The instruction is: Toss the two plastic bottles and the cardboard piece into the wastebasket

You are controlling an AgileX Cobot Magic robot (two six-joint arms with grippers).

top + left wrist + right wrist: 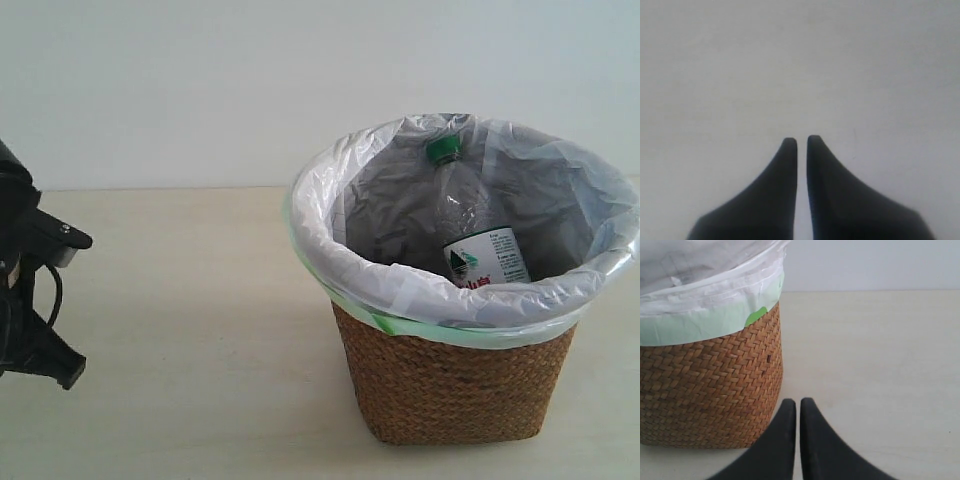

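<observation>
The brown wicker wastebasket (455, 385) stands on the table at the right, lined with a white plastic bag (395, 285) with a green edge. Inside it the clear bottle with the green cap (445, 150) and white-green label (485, 258) leans upright. The black-capped bottle and the cardboard piece are out of view. My left gripper (802, 140) is shut with nothing in it, over bare pale surface. Part of the left arm (30, 300) shows at the left edge. My right gripper (798, 403) is shut and empty, held well above the table, back from the wastebasket.
The pale table (180, 330) stretches between the left arm and the basket. A white wall (200, 80) rises behind it.
</observation>
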